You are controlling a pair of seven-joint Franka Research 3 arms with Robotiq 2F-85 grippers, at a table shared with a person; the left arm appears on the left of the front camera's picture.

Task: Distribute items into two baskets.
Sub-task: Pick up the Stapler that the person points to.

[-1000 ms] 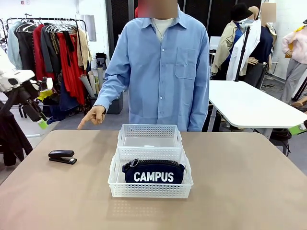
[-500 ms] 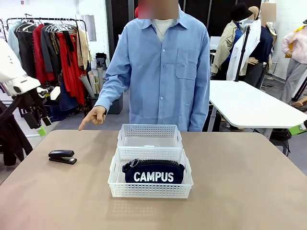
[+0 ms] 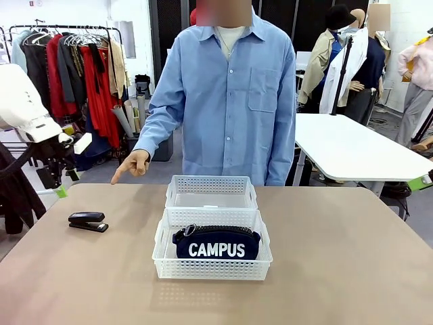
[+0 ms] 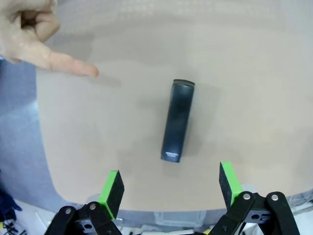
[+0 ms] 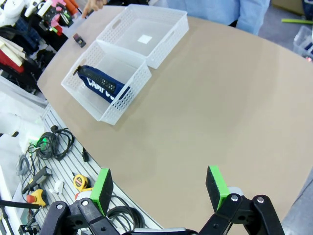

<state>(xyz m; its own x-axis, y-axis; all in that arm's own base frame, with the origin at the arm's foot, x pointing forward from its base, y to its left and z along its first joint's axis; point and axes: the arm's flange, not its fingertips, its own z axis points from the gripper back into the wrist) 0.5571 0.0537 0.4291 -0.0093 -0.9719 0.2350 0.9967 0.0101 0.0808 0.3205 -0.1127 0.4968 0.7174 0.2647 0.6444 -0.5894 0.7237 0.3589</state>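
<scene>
Jaws of the left gripper (image 4: 170, 182) stand wide apart and grip nothing, green pads above the smooth tan table (image 3: 352, 257). The slim black stapler (image 4: 177, 120) lies on the table beyond them. The right gripper (image 5: 159, 190) gapes too, holding nothing. The navy fabric pouch (image 3: 216, 245) sits in the near basket (image 3: 211, 272), white perforated plastic. The far basket (image 3: 211, 184) touches it behind. A person's hand (image 3: 132, 164) points a finger near the stapler.

Pouch (image 3: 216, 242) base hidden behind near basket (image 3: 213, 269) wall, person's hand (image 4: 27, 32) cropped at edge
</scene>
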